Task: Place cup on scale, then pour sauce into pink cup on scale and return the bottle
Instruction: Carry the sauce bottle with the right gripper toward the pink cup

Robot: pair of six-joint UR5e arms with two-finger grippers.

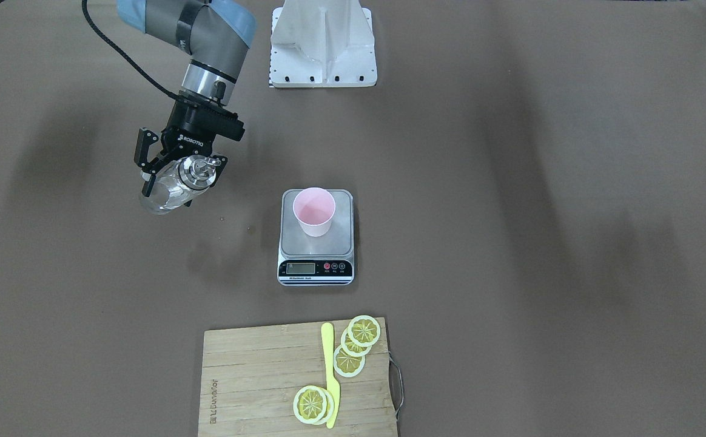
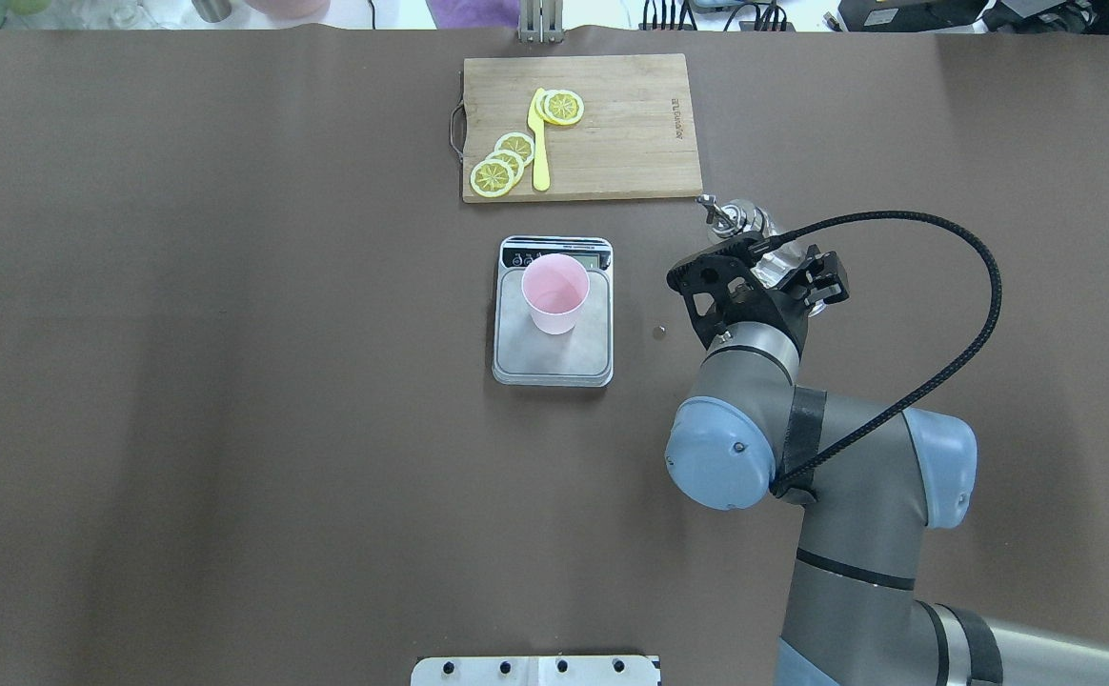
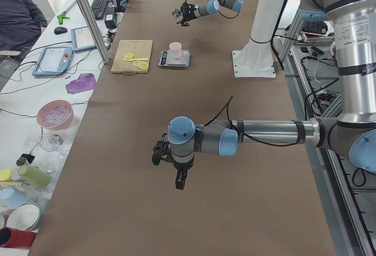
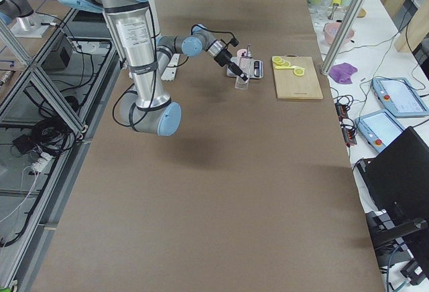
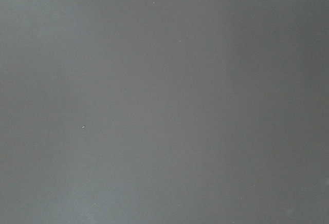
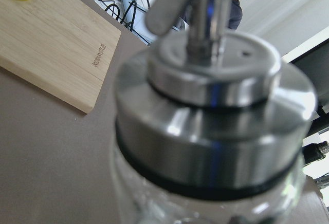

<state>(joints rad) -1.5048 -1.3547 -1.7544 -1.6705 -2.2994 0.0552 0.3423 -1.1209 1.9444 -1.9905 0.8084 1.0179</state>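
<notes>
Right end effector (image 1: pixel 180 175) clamps the clear cylindrical glass bottle (image 1: pixel 162 197). Well apart beside it, the pale pink plastic cup (image 1: pixel 314 210) stands on the steel-topped digital scale (image 1: pixel 342 238). Left end effector (image 3: pixel 178 178): empty; whether it is open or closed cannot be determined.

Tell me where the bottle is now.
In the overhead view, the bottle sits in the right gripper, right of the scale, by a corner of the cutting board.
</notes>
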